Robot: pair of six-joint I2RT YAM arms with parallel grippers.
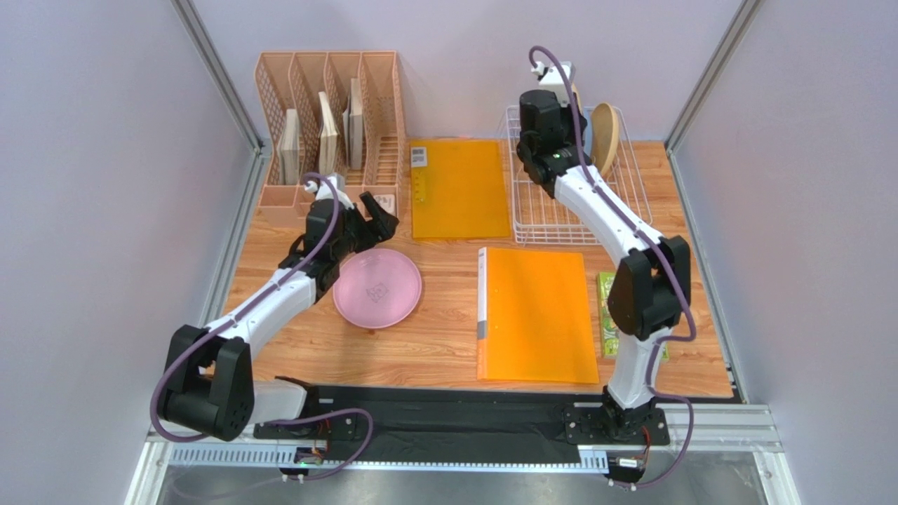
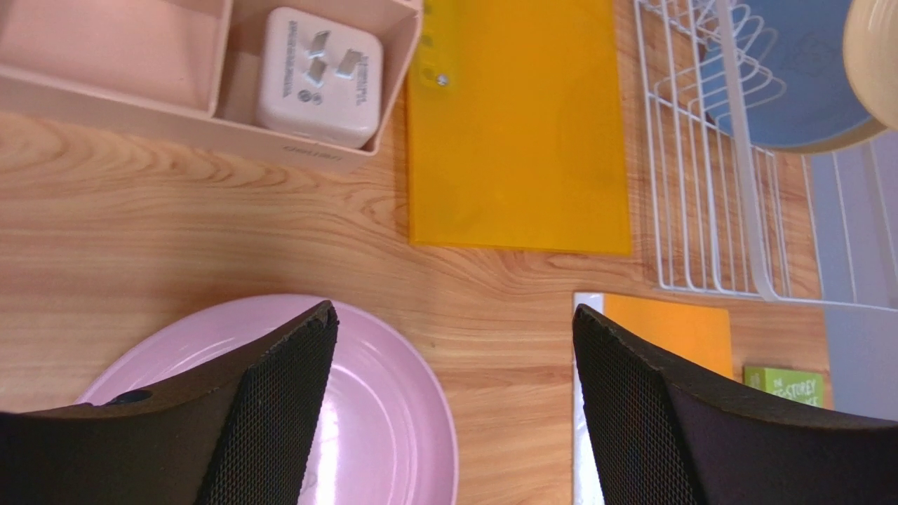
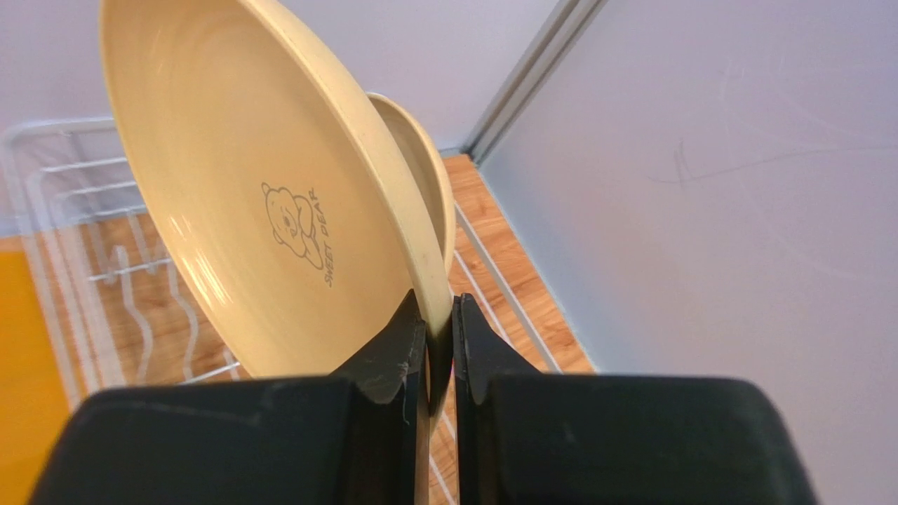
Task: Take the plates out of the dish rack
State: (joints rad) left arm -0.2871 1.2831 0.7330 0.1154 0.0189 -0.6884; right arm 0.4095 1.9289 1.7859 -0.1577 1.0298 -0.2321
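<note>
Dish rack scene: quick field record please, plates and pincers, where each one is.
left pincer: open, above the pink plate's edge
right pincer: shut on the rim of a beige plate
pink plate: flat on the table, out of the rack
beige plate: tilted, over the dish rack
second beige plate: just behind the held one
blue plate: standing in the rack
not yet unloaded: both beige plates, blue plate

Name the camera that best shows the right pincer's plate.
Right wrist: the beige plate fills much of the frame's left half, rim in the right pincer. Overhead, the arm mostly hides it; left wrist catches perhaps an edge.
</note>
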